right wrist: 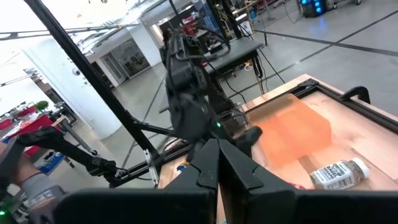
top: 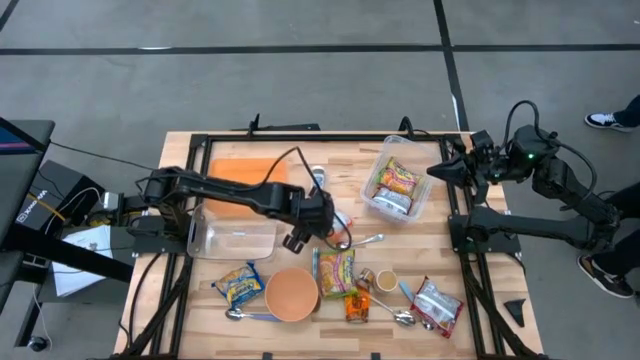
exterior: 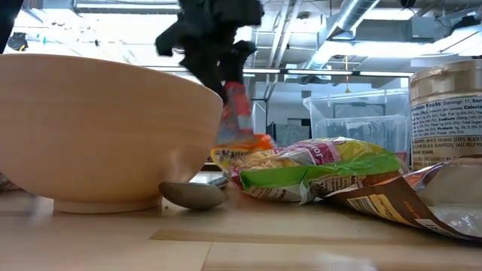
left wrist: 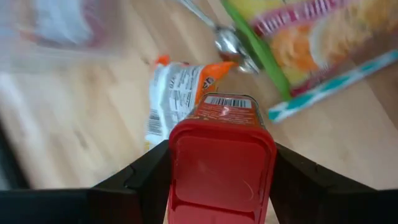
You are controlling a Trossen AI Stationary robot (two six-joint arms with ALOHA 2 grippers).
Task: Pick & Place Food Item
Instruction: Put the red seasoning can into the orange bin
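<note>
Your left gripper point(left wrist: 221, 180) has its two dark fingers part-way closed against the sides of a red-capped bottle point(left wrist: 221, 168), a glossy, square-shouldered red top with a barcode label just past it, held clear of the wood near the table's middle, just right of the clear tub point(top: 232, 236). In the low view the same bottle point(exterior: 235, 113) hangs below the dark wrist, above the crinkled noodle bags. Directly under it in the wrist view lie a white-and-orange foil sachet point(left wrist: 177, 93) and the bowl of a metal spoon point(left wrist: 229, 42), with the green-edged noodle bag point(left wrist: 311, 43) beside them. On the high view that glossy green bag point(top: 334, 271) sits just right of the round, smooth orange bowl point(top: 292, 294), which is near the table's front edge; a blue-and-yellow snack bag point(top: 239, 283) lies to its left, a small orange packet point(top: 357, 303) and a silvery pouch point(top: 437, 305) to its right. At the far right stands a clear rectangular bin point(top: 398, 180) already holding colourful packets, close to the table's far edge, and a flat orange lid point(top: 245, 170) lies at the far left. The pale plank table point(top: 470, 340) shows open wood between the gripper and that bin, crossed only by a spoon point(top: 368, 240). Your right gripper point(right wrist: 221, 165) waits with fingers pressed together, raised over the table's right side.
</note>
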